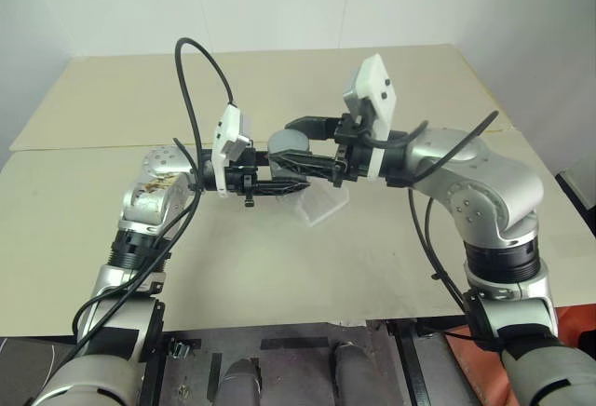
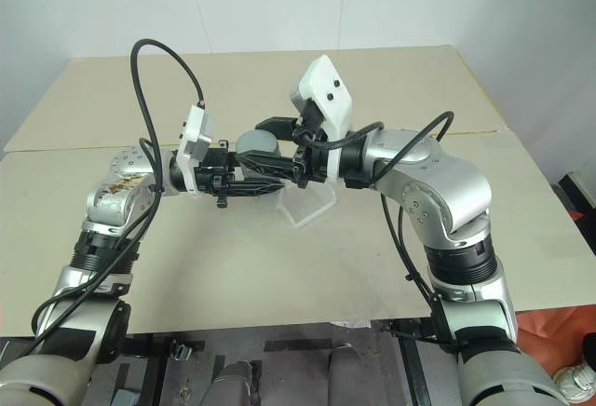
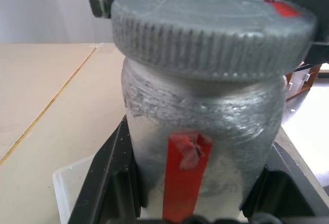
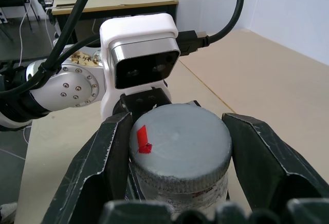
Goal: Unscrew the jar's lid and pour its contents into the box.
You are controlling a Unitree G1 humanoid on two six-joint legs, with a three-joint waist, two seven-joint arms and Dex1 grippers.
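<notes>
While the left gripper (image 1: 279, 171) has its two black fingers clamped tight on the body of the small silvery-grey cylindrical jar (image 3: 203, 131), it's holding it up in the air over the middle of the beige tabletop (image 1: 279, 257), jar upright, fingers pointing level across toward the other arm. The ribbed round grey lid (image 4: 179, 149) with the little red mark is on the jar. The right gripper (image 4: 177, 147) comes in level from the opposite side with one black finger on each side of that lid; one finger looks right up against the rim, but I honestly can't tell if it's actually squeezing. The shallow square clear plastic box (image 1: 319, 207) sits on the tabletop just below the jar, roughly central, well away from every edge.
</notes>
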